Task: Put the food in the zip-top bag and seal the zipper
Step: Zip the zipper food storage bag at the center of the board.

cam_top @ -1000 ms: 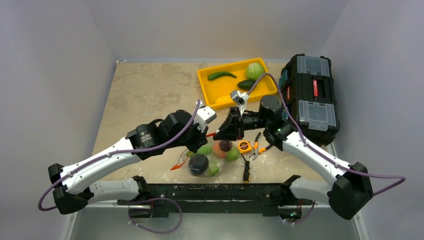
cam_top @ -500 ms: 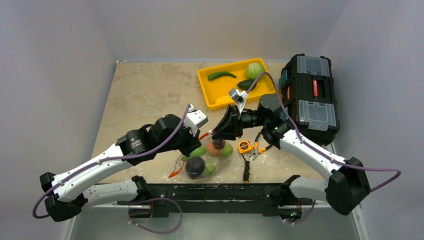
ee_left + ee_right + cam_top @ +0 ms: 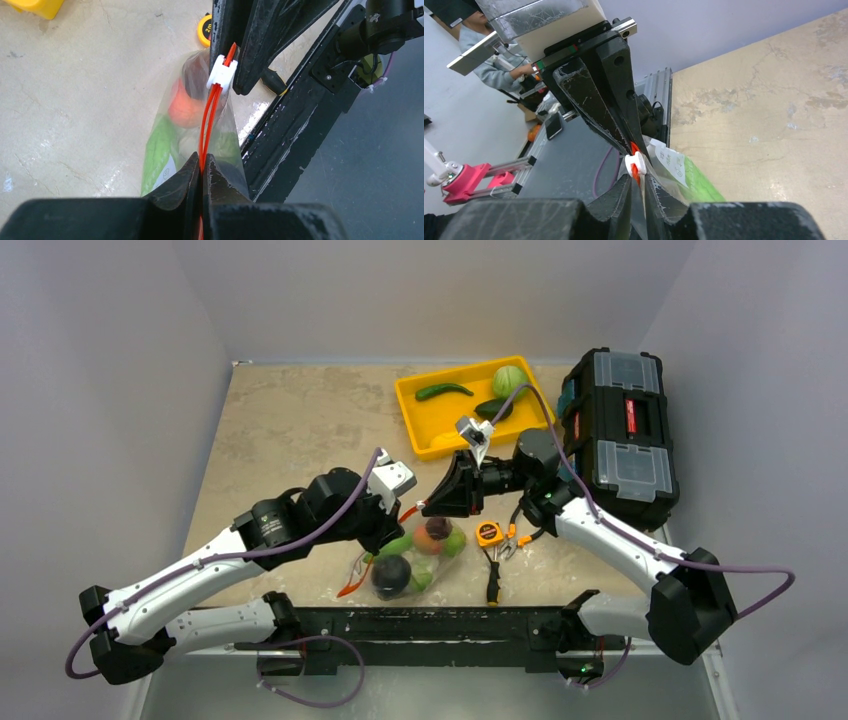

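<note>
Shows clear, crinkly zip-top bag point(image 3: 418, 562) slumped on mottled table point(image 3: 290, 430) at six o'clock from yellow plastic tray point(image 3: 432, 418), holding rounded orange, green and dark food point(image 3: 432, 538). Seen clearly only from the wrists: thin orange-red zipper point(image 3: 206, 125) pulled taut (white slider point(image 3: 221, 75) at right-hand end), clenched in left gripper point(image 3: 201, 167), pinched likewise by right gripper point(image 3: 638, 183). Orange tape measure point(image 3: 489, 533) at three o'clock.

Zip-top bag point(image 3: 420, 560) — full (food point(image 3: 392, 574) inside).

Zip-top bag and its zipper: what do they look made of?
Zip-top bag: thin clear plastic film, glossy and crinkled; food shows through. Zipper: orange-red strip, probably flexible plastic, smooth. Its slider: white, apparently hard moulded plastic.
</note>
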You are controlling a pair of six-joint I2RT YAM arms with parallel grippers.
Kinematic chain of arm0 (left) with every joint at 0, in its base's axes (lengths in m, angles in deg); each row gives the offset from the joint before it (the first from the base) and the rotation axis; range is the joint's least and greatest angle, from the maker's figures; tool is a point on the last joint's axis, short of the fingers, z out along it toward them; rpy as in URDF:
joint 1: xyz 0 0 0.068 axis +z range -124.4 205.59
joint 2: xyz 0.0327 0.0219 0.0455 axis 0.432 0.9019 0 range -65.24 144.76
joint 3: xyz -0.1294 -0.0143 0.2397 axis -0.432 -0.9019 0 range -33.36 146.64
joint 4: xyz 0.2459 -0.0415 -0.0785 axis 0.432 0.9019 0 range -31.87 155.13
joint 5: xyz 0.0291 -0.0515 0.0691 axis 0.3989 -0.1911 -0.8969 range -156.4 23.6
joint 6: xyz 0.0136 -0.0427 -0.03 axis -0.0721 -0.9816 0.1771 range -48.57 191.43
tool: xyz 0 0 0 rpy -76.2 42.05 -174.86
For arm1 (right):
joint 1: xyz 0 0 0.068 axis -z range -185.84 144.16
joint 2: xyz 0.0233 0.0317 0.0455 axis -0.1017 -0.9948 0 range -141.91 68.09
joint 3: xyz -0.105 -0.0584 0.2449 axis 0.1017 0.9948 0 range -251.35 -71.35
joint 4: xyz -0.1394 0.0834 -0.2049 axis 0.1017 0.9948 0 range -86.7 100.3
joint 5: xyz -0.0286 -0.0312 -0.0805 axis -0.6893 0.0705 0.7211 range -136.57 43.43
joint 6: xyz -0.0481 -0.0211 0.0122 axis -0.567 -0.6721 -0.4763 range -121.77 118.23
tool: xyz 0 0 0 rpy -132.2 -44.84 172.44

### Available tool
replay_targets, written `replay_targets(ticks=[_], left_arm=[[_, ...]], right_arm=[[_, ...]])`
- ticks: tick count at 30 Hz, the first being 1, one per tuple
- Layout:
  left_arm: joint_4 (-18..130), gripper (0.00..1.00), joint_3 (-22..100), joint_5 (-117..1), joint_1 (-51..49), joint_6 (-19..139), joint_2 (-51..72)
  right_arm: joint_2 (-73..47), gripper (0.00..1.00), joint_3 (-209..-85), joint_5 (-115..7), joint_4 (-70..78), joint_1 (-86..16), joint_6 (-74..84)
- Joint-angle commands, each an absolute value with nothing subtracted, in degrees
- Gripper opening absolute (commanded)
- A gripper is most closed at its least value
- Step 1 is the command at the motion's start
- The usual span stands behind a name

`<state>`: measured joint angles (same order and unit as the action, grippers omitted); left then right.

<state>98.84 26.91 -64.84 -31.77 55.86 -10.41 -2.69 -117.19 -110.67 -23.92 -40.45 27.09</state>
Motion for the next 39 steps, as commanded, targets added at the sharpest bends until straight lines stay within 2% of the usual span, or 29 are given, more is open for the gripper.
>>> replay_targets(ticks=[1, 3, 6, 10, 12, 17, 18, 20, 23, 24, 25, 29, 35, 39], left_arm=[[95.9, 0.00, 29.1, -63.1, -31.2, 55.7, -11.2], [95.8, 0.00, 29.0, -63.1, -31.1, 55.4, -11.3], [95.6, 0.00, 28.8, -63.0, -31.1, 54.8, -11.6], [95.4, 0.00, 28.8, -62.3, -31.0, 54.2, -11.8], [95.7, 0.00, 29.1, -62.3, -31.1, 54.0, -11.9], [96.7, 0.00, 30.4, -62.2, -30.9, 53.7, -11.7], [97.1, 0.05, 30.9, -62.2, -30.9, 53.6, -11.5], [97.3, 0.32, 32.2, -61.6, -30.6, 52.6, -11.0], [96.8, 0.58, 35.4, -56.5, -29.2, 51.4, -9.5], [96.7, 0.65, 37.1, -54.6, -28.8, 51.1, -8.5], [96.7, 0.67, 38.2, -53.5, -28.3, 51.0, -7.8], [96.1, 0.66, 40.6, -51.6, -27.5, 51.6, -5.5], [95.7, 0.47, 41.3, -49.6, -26.3, 51.8, -3.4], [95.4, 0.45, 41.0, -49.8, -25.9, 52.2, -3.1]], right_arm=[[-1.6, 0.17, -116.8, -111.8, -25.8, -40.9, 25.9], [-1.8, 0.16, -116.7, -111.9, -25.8, -41.1, 25.8], [-1.6, 0.09, -116.4, -111.7, -25.9, -41.4, 25.8], [-1.8, 0.08, -116.4, -111.4, -25.6, -41.9, 25.4], [-1.8, 0.01, -116.3, -111.3, -25.6, -42.0, 25.2], [-0.7, 0.00, -115.2, -109.2, -25.9, -42.6, 25.1], [0.1, 0.00, -114.9, -108.0, -25.9, -42.8, 25.1], [1.2, 0.00, -114.4, -106.8, -26.0, -42.9, 25.1], [2.0, 0.00, -114.0, -106.2, -26.2, -42.9, 24.8], [1.9, 0.00, -114.1, -106.5, -26.3, -42.9, 24.8], [1.7, 0.00, -114.1, -107.0, -26.8, -42.9, 25.0], [1.5, 0.00, -113.5, -108.0, -29.7, -42.9, 26.9], [1.9, 0.00, -113.8, -107.4, -28.5, -42.9, 26.4], [2.0, 0.00, -114.1, -107.2, -27.6, -42.9, 25.8]])
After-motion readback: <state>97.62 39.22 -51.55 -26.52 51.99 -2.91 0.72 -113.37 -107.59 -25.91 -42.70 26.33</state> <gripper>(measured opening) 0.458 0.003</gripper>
